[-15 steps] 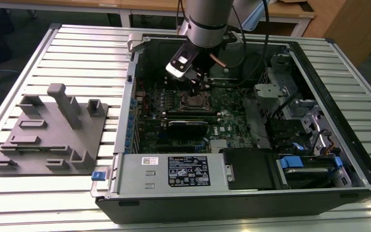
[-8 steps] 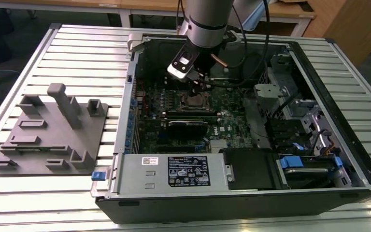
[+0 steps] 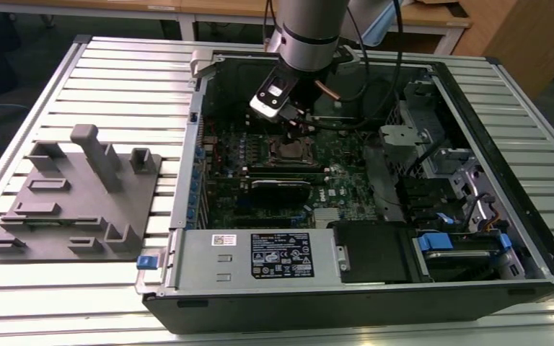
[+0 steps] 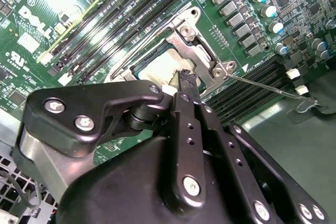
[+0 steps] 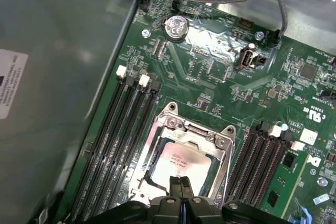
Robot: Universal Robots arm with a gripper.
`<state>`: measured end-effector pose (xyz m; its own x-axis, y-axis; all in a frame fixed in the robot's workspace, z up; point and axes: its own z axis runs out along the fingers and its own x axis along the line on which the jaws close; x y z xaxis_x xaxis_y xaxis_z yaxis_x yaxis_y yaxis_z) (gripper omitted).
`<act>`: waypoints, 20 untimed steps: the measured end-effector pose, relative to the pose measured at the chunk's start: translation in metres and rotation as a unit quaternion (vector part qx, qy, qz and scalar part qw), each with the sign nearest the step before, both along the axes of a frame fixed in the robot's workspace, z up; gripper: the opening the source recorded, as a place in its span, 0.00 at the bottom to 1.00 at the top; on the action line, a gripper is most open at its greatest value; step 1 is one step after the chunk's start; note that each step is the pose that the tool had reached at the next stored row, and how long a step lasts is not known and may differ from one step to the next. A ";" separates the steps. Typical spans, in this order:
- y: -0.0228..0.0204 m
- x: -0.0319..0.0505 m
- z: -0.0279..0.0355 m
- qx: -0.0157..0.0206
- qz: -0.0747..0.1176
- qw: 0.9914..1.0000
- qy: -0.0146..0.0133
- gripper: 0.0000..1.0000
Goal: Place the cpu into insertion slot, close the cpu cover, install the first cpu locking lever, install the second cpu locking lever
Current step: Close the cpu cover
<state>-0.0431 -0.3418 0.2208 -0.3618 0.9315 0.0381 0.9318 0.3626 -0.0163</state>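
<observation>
The cpu [image 5: 178, 162] lies flat in the insertion slot [image 3: 291, 151], its dull silver top showing. The silvery cpu cover [image 5: 195, 129] is down around it, framing the chip through its square opening. My gripper [image 5: 181, 184] is shut with nothing between its fingers. Its tips hover right at one edge of the socket, over the chip's border; I cannot tell whether they touch. In the second wrist view the fingertip [image 4: 187, 80] is at the cover's frame, beside the cpu. A thin wire locking lever [image 4: 262, 85] sticks out sideways from the socket corner. In the exterior view the gripper [image 3: 296, 131] is low inside the case.
Long black memory slots [image 5: 126, 129] flank the socket on both sides. A white-labelled power supply [image 3: 257, 256] and a drive cage [image 3: 450, 173] fill the case's near and right parts. Cables [image 3: 354, 119] hang behind the arm. A grey fixture block [image 3: 75, 194] sits on the slatted table.
</observation>
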 end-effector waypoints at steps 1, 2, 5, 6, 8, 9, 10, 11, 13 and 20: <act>0.0000 0.0000 -0.0001 0.000 0.006 1.000 0.000 0.11; 0.0000 0.0000 -0.0001 0.000 0.013 1.000 0.000 0.11; 0.0000 0.0000 -0.0001 0.000 0.023 1.000 0.000 0.11; 0.0000 0.0000 -0.0001 0.000 0.024 1.000 0.000 0.11; 0.0000 0.0000 -0.0001 0.000 0.024 1.000 0.000 0.11; 0.0000 0.0000 -0.0001 0.000 0.024 1.000 0.000 0.11; 0.0000 0.0000 -0.0001 0.000 0.024 1.000 0.000 0.11; 0.0000 0.0000 -0.0001 0.000 0.024 1.000 0.000 0.11; 0.0000 0.0000 -0.0001 0.000 0.032 0.999 0.000 0.11; 0.0000 0.0000 -0.0002 0.001 0.077 0.997 0.000 0.11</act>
